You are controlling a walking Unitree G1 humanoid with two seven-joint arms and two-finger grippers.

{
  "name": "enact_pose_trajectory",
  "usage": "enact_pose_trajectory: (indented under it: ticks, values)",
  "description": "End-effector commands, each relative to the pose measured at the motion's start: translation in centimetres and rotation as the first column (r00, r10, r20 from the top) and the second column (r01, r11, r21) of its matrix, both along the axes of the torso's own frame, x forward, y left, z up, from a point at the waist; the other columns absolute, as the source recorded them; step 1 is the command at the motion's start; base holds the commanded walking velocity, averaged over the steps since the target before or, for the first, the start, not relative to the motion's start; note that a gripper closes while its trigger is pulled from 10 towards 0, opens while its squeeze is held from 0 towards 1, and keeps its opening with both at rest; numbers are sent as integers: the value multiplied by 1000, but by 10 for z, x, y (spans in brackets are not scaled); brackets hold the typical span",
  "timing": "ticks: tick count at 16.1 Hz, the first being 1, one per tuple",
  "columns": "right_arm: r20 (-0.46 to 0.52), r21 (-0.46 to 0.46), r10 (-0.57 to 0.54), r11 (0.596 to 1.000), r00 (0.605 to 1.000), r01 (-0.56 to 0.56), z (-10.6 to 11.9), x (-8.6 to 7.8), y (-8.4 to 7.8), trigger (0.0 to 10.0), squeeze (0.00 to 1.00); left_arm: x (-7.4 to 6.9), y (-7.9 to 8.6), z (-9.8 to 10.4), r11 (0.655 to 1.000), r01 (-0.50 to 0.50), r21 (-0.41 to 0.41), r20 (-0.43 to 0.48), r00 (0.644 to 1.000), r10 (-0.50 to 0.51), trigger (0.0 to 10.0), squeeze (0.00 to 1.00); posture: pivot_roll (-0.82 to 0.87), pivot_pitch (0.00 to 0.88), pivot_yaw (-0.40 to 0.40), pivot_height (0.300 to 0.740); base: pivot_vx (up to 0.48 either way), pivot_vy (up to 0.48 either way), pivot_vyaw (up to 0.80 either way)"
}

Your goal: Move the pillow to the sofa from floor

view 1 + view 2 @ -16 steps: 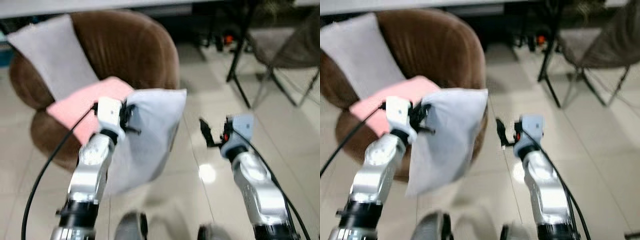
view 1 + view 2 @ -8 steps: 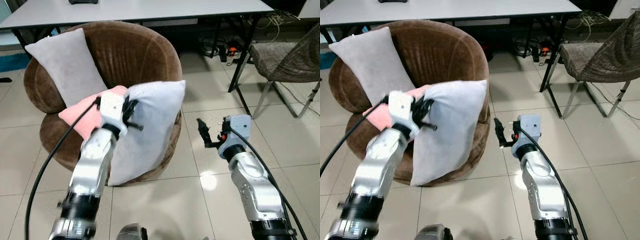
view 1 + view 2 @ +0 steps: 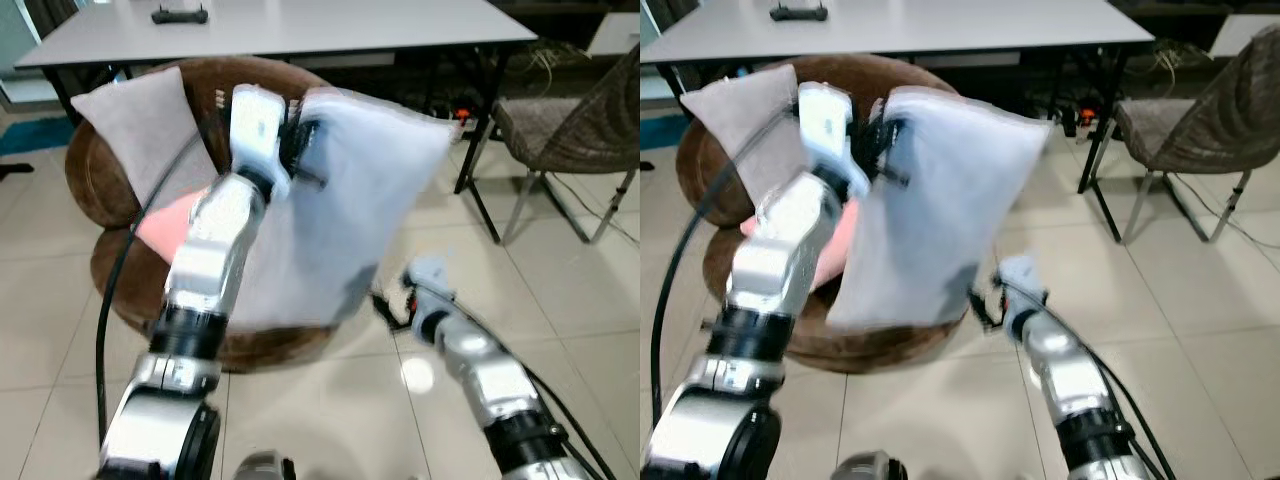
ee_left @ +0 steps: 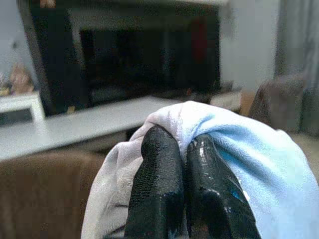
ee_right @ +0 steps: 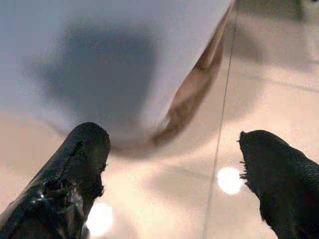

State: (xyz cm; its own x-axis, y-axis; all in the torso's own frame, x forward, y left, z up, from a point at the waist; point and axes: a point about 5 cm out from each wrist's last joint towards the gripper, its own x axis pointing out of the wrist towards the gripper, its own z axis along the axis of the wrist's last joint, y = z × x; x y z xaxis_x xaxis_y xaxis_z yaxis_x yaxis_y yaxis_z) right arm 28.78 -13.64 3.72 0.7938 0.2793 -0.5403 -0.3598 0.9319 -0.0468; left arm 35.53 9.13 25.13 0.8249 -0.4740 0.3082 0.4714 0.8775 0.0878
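Pillow, soft pale fabric, pinched by left hand.

No readable text, label, brand, number or sign in any view — pillow, sofa and table carry no lettering. Small dark device on table too small and blurred to read.
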Motion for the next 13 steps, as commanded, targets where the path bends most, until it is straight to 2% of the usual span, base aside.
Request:
enact_pose_trajectory:
  ticks: [1, 3, 5, 6, 7, 9, 11, 12, 13]
  values:
    - [-60, -74, 44, 996, 997, -48, -12, -2, 0, 10000, 0, -4, -6, 44, 994, 58, -88, 119, 992, -48, 0, 0, 75, 0, 60, 740, 0, 0, 0]
    - [-64, -79, -2, 997, 998, -3, -17, 4, 1, 10000, 0, -9, -16, 66, 979, 128, -160, 155, 982, -103, 0, 0, 82, 0, 65, 740, 0, 0, 0]
    - [-63, -3, -60, 998, 996, 60, -15, 13, 6, 10000, 0, -16, -26, 78, 957, 191, -219, 172, 973, -155, 0, 0, 83, 0, 67, 740, 0, 0, 0]
    - [-77, 106, -139, 984, 987, 147, -12, 20, 10, 10000, 0, -21, -32, 84, 939, 228, -259, 176, 967, -186, 0, 0, 85, 0, 68, 740, 0, 0, 0]
    - [-87, 229, -213, 947, 973, 227, -8, 26, 14, 10000, 0, -23, -36, 88, 925, 248, -287, 177, 963, -203, 0, 0, 90, 0, 65, 740, 0, 0, 0]
    - [-108, 320, -263, 904, 959, 284, -5, 29, 15, 10000, 0, -23, -36, 89, 919, 251, -305, 171, 963, -206, 0, 0, 96, 0, 59, 740, 0, 0, 0]
    - [-110, 493, -337, 798, 935, 345, 4, 36, 14, 10000, 0, -22, -33, 89, 922, 238, -307, 162, 967, -196, 0, 0, 99, 0, 51, 740, 0, 0, 0]
    - [-110, 575, -374, 732, 921, 366, 9, 39, 10, 10000, 0, -21, -29, 88, 924, 223, -311, 156, 971, -182, 0, 0, 98, 0, 50, 740, 0, 0, 0]
    - [-114, 666, -411, 643, 904, 377, 14, 40, 4, 10000, 0, -20, -24, 88, 923, 207, -324, 147, 975, -167, 0, 0, 97, 0, 50, 740, 0, 0, 0]
